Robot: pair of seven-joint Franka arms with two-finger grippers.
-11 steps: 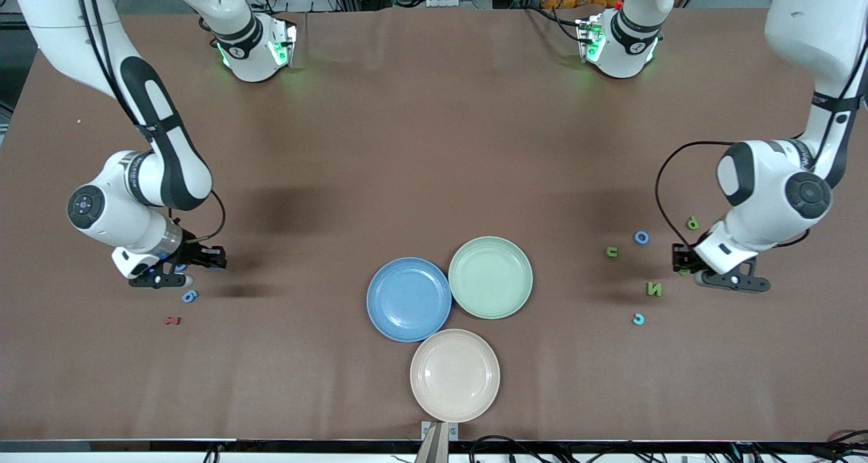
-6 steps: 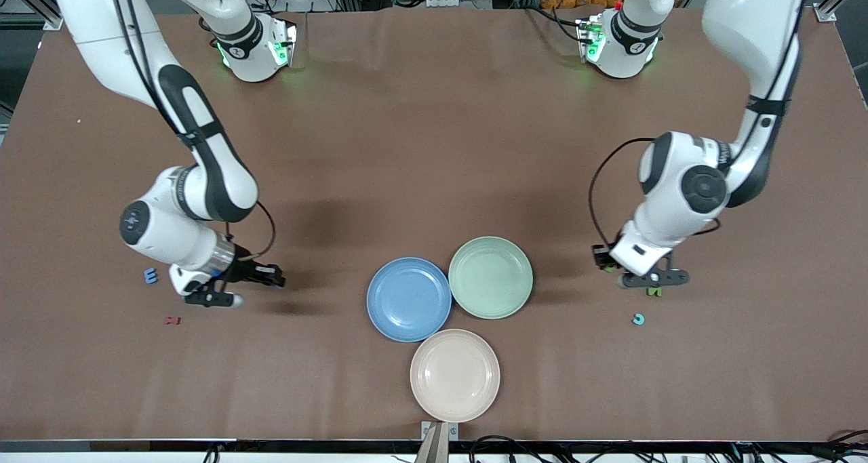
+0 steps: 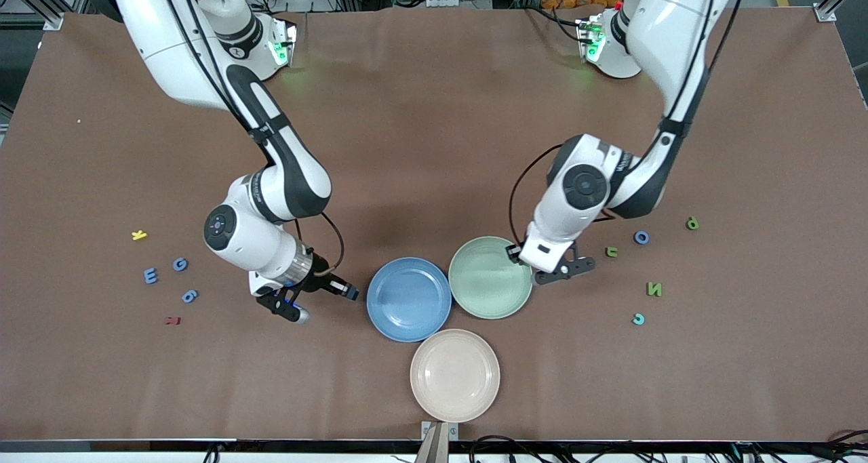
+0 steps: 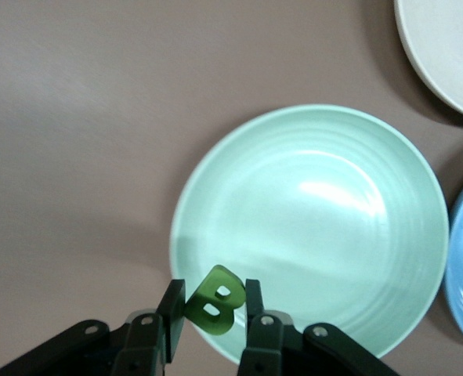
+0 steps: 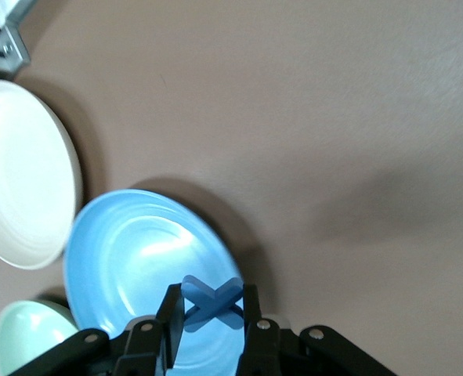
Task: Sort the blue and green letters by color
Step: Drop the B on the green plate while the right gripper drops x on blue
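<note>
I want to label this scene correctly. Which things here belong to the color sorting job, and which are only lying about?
Belong to the job:
- green B, in left pincer
- blue X, in right pincer
- blue letters and green letters on the table
- blue plate, green plate

Lying about:
- yellow K
- red letter
- beige plate

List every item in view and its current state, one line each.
Left claw: shut on the olive-green letter B, over the green plate's rim.
Right claw: shut on the periwinkle-blue letter X, at the blue plate's edge.
Green plate: empty.
Blue plate: empty.
Beige plate: empty.
Other blue and green letters: lying loose on the brown table.
</note>
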